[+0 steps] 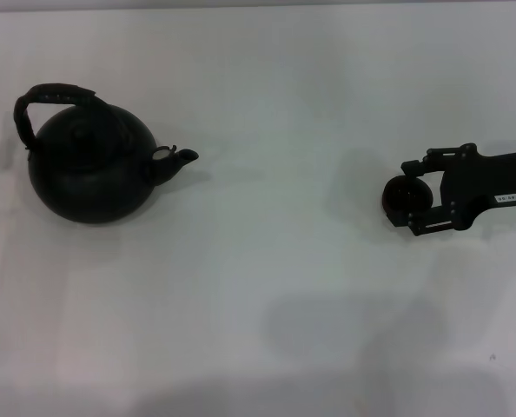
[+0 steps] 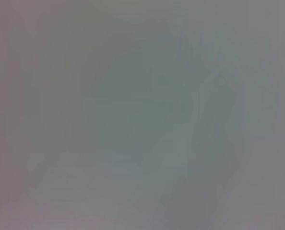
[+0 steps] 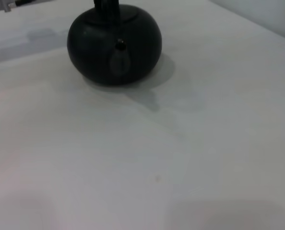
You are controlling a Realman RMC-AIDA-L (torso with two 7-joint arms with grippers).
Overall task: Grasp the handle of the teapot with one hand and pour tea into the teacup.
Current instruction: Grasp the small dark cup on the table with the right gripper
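The black teapot stands at the table's far left, spout pointing right toward the centre. Its handle arches over the lid with a wrapped top. The right wrist view shows the same teapot spout-on, with only the base of the handle in the picture. At the right side, the small dark teacup sits between the fingers of my right gripper, which is shut on it from the right. Nothing of my left gripper shows; the left wrist view is plain grey.
The white table stretches wide and bare between the teapot and the teacup. Its back edge runs along the top of the head view.
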